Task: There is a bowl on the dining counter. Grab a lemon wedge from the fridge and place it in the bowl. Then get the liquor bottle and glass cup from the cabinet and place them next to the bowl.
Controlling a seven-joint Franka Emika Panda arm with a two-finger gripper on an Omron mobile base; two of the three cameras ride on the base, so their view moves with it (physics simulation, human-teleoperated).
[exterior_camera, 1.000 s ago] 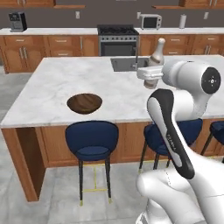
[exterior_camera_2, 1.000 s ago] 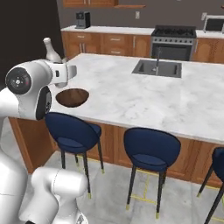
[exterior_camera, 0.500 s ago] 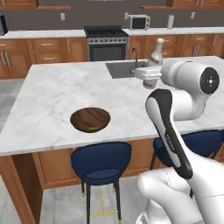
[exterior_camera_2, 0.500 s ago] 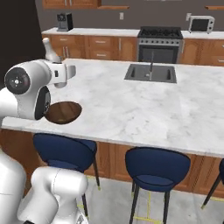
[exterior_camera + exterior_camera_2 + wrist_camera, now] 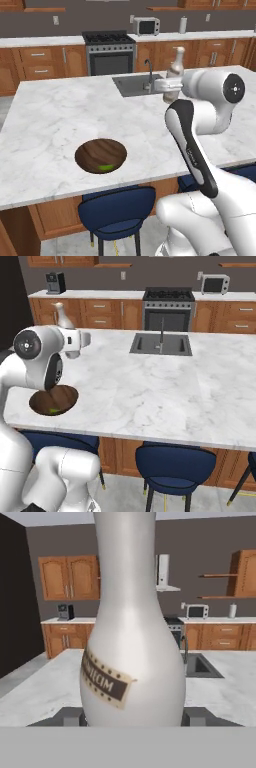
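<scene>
In front of the counter, the claw [image 5: 132, 714] pinches the bottle [image 5: 131, 647] upright at its body. The bowl [image 5: 100, 155] sits near the front edge with the lemon wedge [image 5: 105, 167] inside. The bottle delivery is in hand; next it likely needs lowering just beside the bowl before release.

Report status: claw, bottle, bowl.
Claw shut on bottle, upright in front of counter. Lemon wedge in bowl. Nothing blocking beside bowl.
</scene>
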